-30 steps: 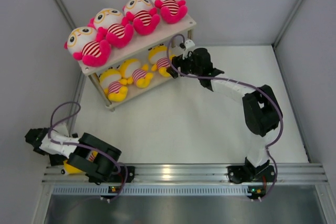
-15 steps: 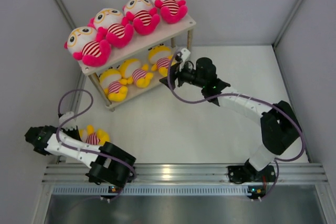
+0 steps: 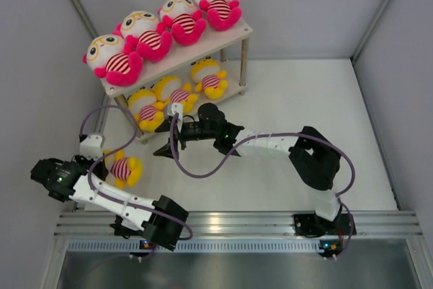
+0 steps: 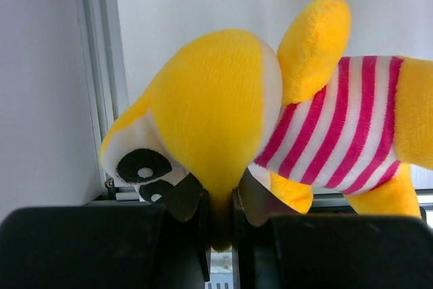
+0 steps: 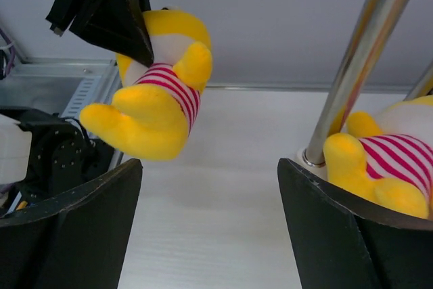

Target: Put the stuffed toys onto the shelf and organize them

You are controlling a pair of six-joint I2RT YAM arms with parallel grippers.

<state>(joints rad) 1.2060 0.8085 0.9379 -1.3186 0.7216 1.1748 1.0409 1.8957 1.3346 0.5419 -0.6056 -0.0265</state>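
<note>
The shelf (image 3: 238,32) stands at the back left. Several pink stuffed toys (image 3: 146,34) sit in a row on its top board and three yellow ones (image 3: 172,93) on the lower board. My left gripper (image 4: 221,202) is shut on the yellow head of another yellow stuffed toy (image 4: 223,106), which hangs off the table at the near left (image 3: 124,169). My right gripper (image 5: 210,167) is open and empty. It sits low in front of the shelf (image 3: 162,149) and faces the held toy (image 5: 159,93).
A metal shelf leg (image 5: 352,65) rises just beyond my right finger (image 5: 338,228), beside a yellow toy on the lower board (image 5: 396,160). Grey enclosure walls (image 3: 40,86) run close behind and left of the shelf. An aluminium rail (image 3: 237,223) lines the near edge. Purple cables (image 3: 203,167) loop over the table.
My left gripper closed on the yellow toy and lifted it up and towards the back. My right arm left the shelf's right end, swung left along its front and opened wider.
</note>
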